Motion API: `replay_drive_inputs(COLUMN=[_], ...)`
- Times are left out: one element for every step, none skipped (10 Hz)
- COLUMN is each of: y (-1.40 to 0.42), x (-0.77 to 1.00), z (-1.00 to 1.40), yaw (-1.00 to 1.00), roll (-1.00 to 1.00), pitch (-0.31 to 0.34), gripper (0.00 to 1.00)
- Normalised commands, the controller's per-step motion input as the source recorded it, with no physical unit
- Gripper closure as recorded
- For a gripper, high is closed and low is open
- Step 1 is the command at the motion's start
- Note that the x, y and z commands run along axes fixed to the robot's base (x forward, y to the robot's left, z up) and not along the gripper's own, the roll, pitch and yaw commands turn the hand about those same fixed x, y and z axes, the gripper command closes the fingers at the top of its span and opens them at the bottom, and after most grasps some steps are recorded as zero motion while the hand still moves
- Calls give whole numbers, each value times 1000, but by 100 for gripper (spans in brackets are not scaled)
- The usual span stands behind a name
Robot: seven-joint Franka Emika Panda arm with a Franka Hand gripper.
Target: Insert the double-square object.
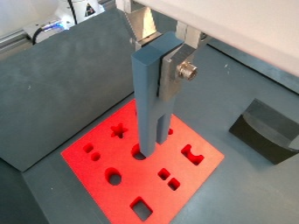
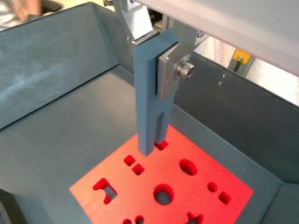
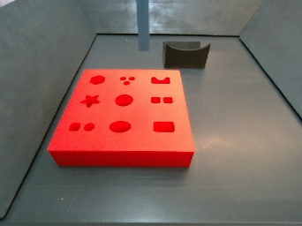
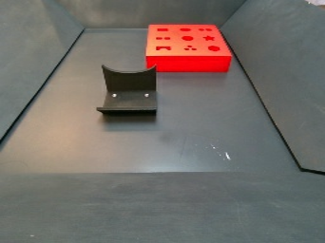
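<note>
My gripper (image 1: 158,57) is shut on a long blue bar (image 1: 153,96), the double-square object, which hangs upright from the fingers. It shows the same way in a wrist view (image 2: 149,87). The bar's lower end hovers over the red block (image 1: 87,162) with shaped holes, near the block's middle; I cannot tell if it touches. A small double-square hole (image 1: 170,180) lies beside the bar's end and also shows in a wrist view (image 2: 135,164). In a side view only the bar (image 3: 144,22) shows, above the far edge of the block (image 3: 118,150). The gripper is out of view in both side views.
The dark fixture (image 3: 186,53) stands on the grey floor beyond the red block; it also shows in a side view (image 4: 127,90) and in a wrist view (image 1: 267,129). Grey walls (image 3: 59,35) enclose the floor. The red block (image 4: 188,47) sits at the far end.
</note>
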Motion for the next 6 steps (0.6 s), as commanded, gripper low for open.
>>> replay_drive_inputs(y=[0,-129,0,0,0,3], x=[-20,-91,46,40,43,60], z=[0,0,-97,-111,-109,-223], yaw=[0,-446,-1000,-1000,-1000,-1000], roll=[0,80,-1,0,0,0], pitch=[0,0,0,0,0,-4], gripper=[100,100,100,100,100,100])
